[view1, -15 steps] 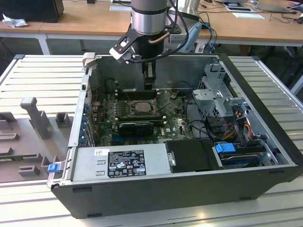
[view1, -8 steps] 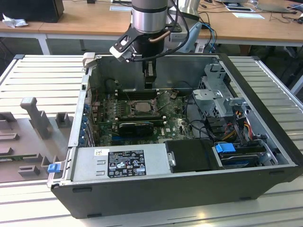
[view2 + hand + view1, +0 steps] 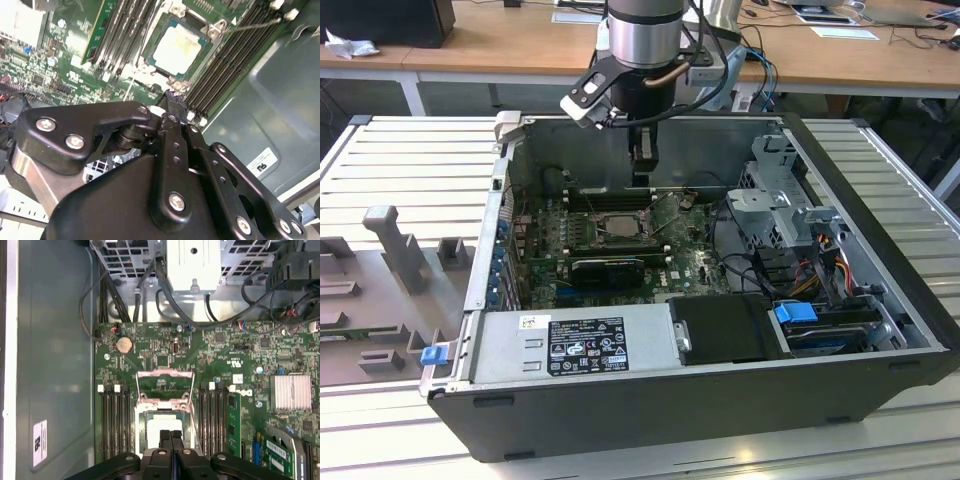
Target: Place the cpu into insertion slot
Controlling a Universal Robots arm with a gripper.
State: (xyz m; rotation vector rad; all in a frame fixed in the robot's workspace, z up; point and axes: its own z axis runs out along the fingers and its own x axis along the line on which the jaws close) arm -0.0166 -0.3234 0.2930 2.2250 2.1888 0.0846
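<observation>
Gripper (image 3: 171,437) is held low over the board (image 3: 225,350), inside the open case (image 3: 865,175). Fingers are clenched together, with nothing seen between them. In the second wrist view their tips (image 3: 172,100) are seen just short of one edge of the slot (image 3: 139,412).

Cpu (image 3: 176,47) is found inside the slot, pale top up, its edges square to the frame. The slot sits near the middle of the board, between two banks of memory slots (image 3: 115,420). Its hinged plate (image 3: 165,385) is folded open and raised at an angle above the board. The lever (image 3: 250,24) is angled out over the memory slots on one side.

Step in hand is judged to be the placing itself, close to done: the chip is already laid in and is not gripped. Whether it is fully seated cannot be told.

Notes on doing it well:
- Motion near the slot is best kept straight up and down. A sideways drag across the chip could shift it on the contacts beneath.
- Closed tips should not be pressed on the chip. Such a socket is judged to need no force, and a tilted chip would only be jammed.
- All four edges should be checked level with the frame.
- Lever and open plate are to be kept clear of the fingers.
</observation>
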